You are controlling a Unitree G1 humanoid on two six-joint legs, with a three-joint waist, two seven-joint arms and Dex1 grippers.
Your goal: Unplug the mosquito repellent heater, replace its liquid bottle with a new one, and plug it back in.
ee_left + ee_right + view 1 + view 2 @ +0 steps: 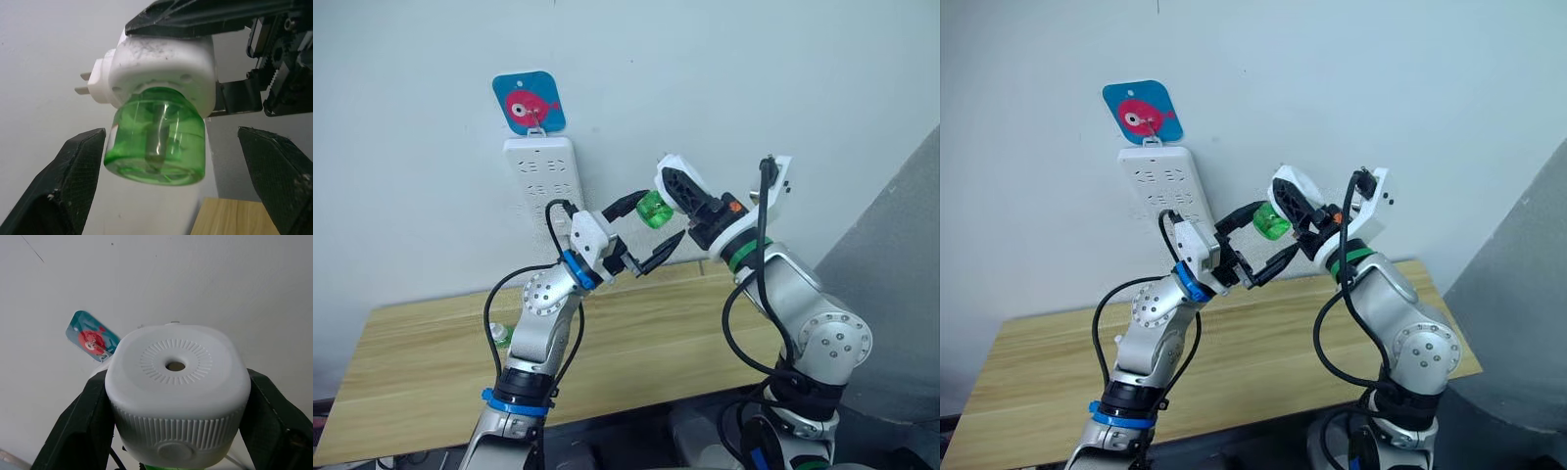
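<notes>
In mid-air in front of the pale wall, above the wooden bench [431,362], the right gripper [683,201] has its black fingers clamped on the sides of the small white rounded plastic mosquito repellent heater [176,396], unplugged, its two metal prongs bare. Its translucent green liquid bottle [155,142] juts toward the left gripper [644,233], whose fingers stand wide on either side of it without touching. Both parts look light, rigid and smooth, so the bottle is probably best gripped squarely across its round wall and turned gently, lest it slip.
</notes>
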